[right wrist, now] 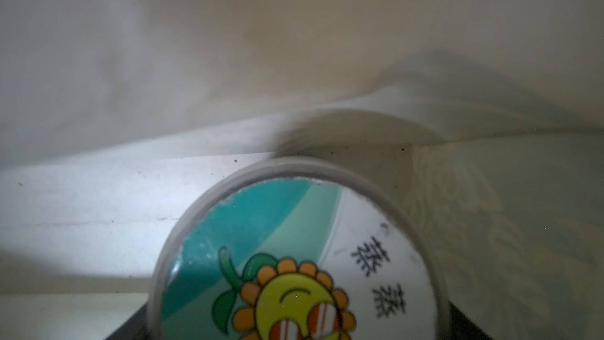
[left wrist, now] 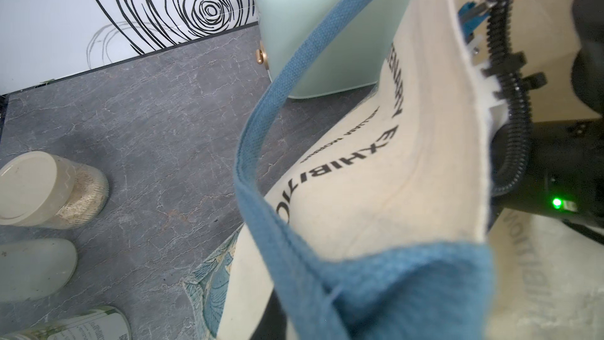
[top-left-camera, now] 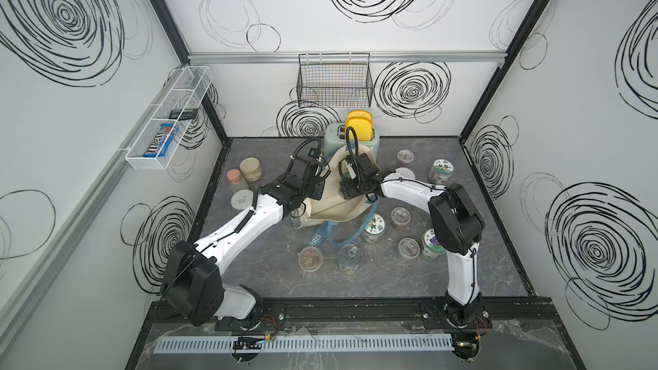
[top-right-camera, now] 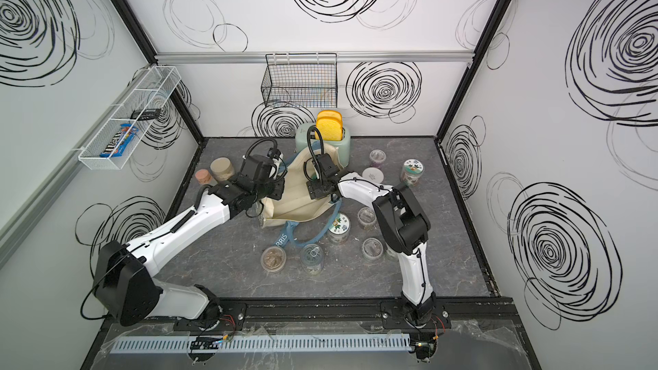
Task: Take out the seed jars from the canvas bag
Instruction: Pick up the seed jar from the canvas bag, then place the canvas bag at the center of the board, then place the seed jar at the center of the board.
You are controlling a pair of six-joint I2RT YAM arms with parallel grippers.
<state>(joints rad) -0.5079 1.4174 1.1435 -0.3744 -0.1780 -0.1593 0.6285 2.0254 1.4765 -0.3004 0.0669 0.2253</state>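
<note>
Grey marbled tabletop (top-left-camera: 374,282): strip along the near edge bare; right half crowded with loose seed jars (top-left-camera: 408,249). At centre, canvas bag (top-left-camera: 334,204), just before the mint toaster (top-left-camera: 331,140) at the far edge. The left tool (top-left-camera: 315,190) is closed on the bag's left rim. The right tool (top-left-camera: 350,192) is down inside the bag, a sunflower-lidded jar (right wrist: 294,256) between its fingers; clamped or not, cannot tell. Lettering: "EXHIBITIO" on the canvas, "RRIS" on a blue strap (top-left-camera: 315,240).

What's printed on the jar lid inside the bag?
The lid shows a cartoon sunflower on teal and white; right wrist view.
</note>
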